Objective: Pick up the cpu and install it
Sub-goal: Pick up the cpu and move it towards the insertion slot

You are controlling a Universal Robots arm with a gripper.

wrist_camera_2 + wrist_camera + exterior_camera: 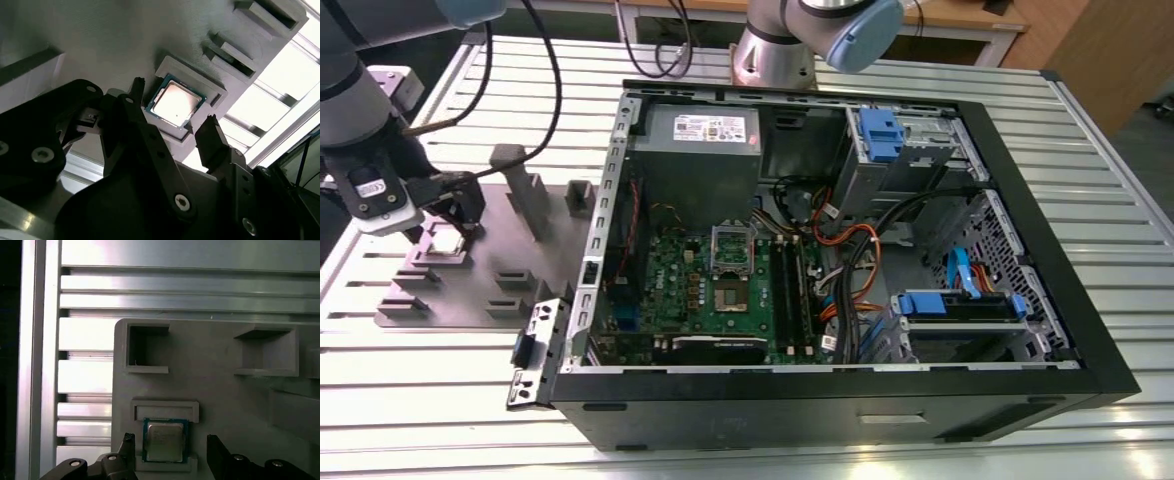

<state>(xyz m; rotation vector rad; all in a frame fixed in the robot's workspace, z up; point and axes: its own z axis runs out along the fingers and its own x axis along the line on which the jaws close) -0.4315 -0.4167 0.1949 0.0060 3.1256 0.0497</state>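
At the exterior view's left, the gripper [448, 231] is hanging partly open over the jig [520, 285], fingers [212, 136] straddling the cpu [175, 103], gripping nothing.

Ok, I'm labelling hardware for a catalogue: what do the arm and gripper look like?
The arm has grey metal tubes with pale blue joint caps and black cables alongside. The gripper is black, with linkage bars, silver screw heads and two narrow fingers.

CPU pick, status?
Status: gripper open, straddling the cpu, not closed on it. Chip seated in its pocket on the grey fixture plate. Nothing between fingers and chip.
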